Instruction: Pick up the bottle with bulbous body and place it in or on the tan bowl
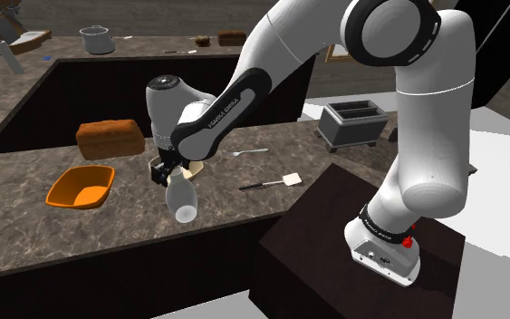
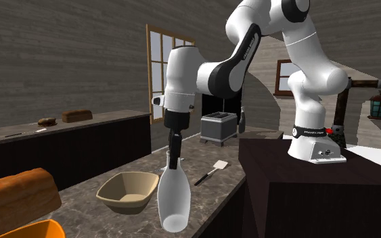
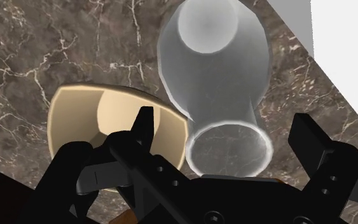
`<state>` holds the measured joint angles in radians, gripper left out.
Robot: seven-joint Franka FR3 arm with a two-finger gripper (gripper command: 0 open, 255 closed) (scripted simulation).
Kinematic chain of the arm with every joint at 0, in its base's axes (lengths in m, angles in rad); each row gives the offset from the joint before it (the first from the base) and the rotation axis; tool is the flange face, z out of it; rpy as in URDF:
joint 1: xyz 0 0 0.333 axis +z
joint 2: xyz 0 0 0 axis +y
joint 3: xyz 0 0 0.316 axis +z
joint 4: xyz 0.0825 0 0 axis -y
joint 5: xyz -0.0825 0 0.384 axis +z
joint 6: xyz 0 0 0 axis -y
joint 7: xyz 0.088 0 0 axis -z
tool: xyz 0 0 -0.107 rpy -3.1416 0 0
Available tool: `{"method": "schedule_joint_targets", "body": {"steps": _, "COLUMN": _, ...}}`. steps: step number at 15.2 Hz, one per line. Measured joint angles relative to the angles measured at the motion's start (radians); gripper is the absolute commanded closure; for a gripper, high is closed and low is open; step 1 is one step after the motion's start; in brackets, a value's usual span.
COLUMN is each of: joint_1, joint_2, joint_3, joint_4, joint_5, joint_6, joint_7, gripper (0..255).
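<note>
- Nearest the wrist camera, the black fingers [image 3: 144, 130] of the gripper [image 3: 224, 122] are seen spread wide, so nothing is gripped.
- The neck of the clear bottle [image 3: 212, 70] is found between them, but it is not touched on either side.
- Its round belly is seen just beside the tan bowl [image 3: 82, 121]; in the second exterior view the bowl is placed at nine o'clock from it.
- Whether the bottle's base is resting on the counter [image 1: 108, 231] cannot be told for sure.
- The step in hand is judged to be the grab: the fingers should be shut evenly on the neck, under the rim, so the bottle is not pushed over.
- Then it should be lifted straight up past the bowl's edge, moved a short way and set down gently, since a tall bottle is easily tipped out of a low bowl.
- The counter is dark with pale veins. In the shoulder view an orange bowl [image 1: 81, 187] is seen at nine o'clock from the bottle, a brown loaf [image 1: 110, 138] at ten o'clock and a spatula [image 1: 289, 179] at three o'clock.
- The room is walled with grey planks, and a window [image 2: 160, 67] is seen at twelve o'clock from the bowl in the second exterior view.
</note>
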<state>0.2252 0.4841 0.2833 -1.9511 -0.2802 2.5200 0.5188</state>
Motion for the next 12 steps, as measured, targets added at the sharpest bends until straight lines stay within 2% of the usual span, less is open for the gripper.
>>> {"method": "schedule_joint_targets", "body": {"steps": 3, "joint_1": 0.0, "joint_2": 0.002, "joint_3": 0.0, "joint_4": 0.001, "joint_5": -0.001, "joint_6": 0.001, "joint_7": 0.0, "gripper": 0}}
{"method": "schedule_joint_targets", "body": {"steps": 4, "joint_1": 0.0, "joint_2": 0.002, "joint_3": 0.0, "joint_4": 0.001, "joint_5": -0.001, "joint_6": 0.001, "joint_7": 0.0, "gripper": 255}}
{"method": "schedule_joint_targets", "body": {"steps": 12, "joint_1": 0.0, "joint_2": 0.002, "joint_3": -0.001, "joint_4": 0.001, "joint_5": -0.001, "joint_6": 0.001, "joint_7": 0.0, "gripper": 255}}
